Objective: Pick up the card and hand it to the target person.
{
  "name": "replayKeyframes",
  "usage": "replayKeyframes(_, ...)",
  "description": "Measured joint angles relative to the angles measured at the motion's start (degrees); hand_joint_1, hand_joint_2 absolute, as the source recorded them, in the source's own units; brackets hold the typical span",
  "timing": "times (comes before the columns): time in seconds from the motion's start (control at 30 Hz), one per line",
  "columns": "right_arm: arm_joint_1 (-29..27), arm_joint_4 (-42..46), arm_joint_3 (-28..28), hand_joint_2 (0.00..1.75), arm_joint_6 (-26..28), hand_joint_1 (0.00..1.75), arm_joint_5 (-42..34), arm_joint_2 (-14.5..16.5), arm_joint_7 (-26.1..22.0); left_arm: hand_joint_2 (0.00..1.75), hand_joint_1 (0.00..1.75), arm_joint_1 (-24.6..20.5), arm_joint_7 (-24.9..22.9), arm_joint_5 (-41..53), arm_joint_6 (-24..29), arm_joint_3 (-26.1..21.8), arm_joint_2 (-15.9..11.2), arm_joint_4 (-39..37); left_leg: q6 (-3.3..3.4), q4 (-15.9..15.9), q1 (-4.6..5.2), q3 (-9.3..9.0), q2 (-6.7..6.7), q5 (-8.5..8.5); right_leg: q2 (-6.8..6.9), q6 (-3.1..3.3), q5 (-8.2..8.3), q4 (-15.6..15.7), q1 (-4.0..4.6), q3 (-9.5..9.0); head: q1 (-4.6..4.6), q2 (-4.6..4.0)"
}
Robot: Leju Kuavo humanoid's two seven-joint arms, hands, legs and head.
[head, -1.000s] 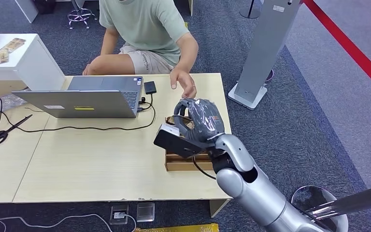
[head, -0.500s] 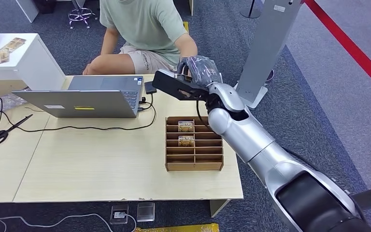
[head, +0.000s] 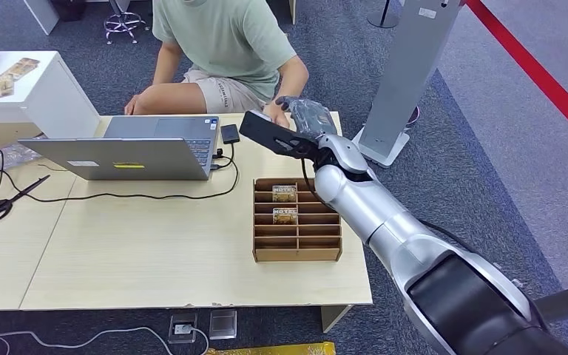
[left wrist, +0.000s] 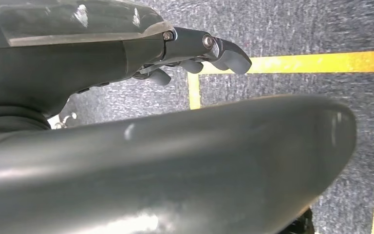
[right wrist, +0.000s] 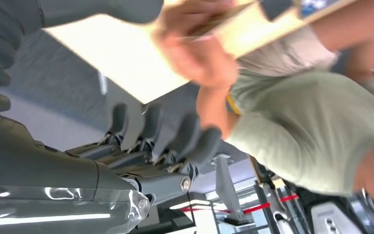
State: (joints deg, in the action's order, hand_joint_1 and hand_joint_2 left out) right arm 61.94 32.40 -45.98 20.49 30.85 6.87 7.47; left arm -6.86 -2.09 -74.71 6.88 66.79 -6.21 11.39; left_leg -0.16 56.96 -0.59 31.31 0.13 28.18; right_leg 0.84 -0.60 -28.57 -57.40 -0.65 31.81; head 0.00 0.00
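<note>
My right arm reaches over the table's far edge, and my right hand (head: pixel 307 118) is level with the seated person's hand (head: pixel 276 117). In the right wrist view my right hand (right wrist: pixel 156 141) has its dark fingers (right wrist: pixel 151 124) spread with nothing between them and the thumb. Just past them the person's hand (right wrist: pixel 197 46) is blurred and pinches a thin tan card (right wrist: pixel 213 20). A wooden slotted card box (head: pixel 296 251) sits on the table with two cards (head: pixel 284 192) in its far slots. My left hand (left wrist: pixel 195 53) hangs over the carpet, fingers loosely bent, holding nothing.
The person in a green shirt (head: pixel 222 37) sits behind the table (head: pixel 140 259). An open laptop (head: pixel 133 148), a small black device (head: pixel 229 133), a cable and scissors (head: pixel 4 203) lie to the left. A grey floor stand (head: pixel 407 74) rises at the right.
My right arm rose from over the card box and stretched out to the person. Their hand, earlier hovering above the table, now meets my hand and has the card.
</note>
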Motion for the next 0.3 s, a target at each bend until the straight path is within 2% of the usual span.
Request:
replayKeyframes(0.13, -1.55, 7.90, -0.33, 1.75, 3.19, 0.00, 0.53, -3.03, 1.71, 0.00, 0.00, 0.01, -0.47, -0.25, 0.14, -0.12, -0.05, 0.00, 0.01, 0.01, -0.01, 0.01, -0.03, -0.02, 0.03, -0.01, 0.02, 0.02, 0.01, 0.00, 0.00, 0.00)
replayKeyframes(0.3, -5.25, 19.88, -1.16, 1.75, 7.79, 0.00, 4.83, -6.70, 5.29, 0.00, 0.00, -0.02, -1.03, -0.54, 0.45, -0.35, -0.17, 0.04, 0.01, -0.02, -0.03, 0.00, -0.06, -0.02, 0.07, -0.01, 0.02, 0.07, 0.03, -0.02, 0.00, 0.00)
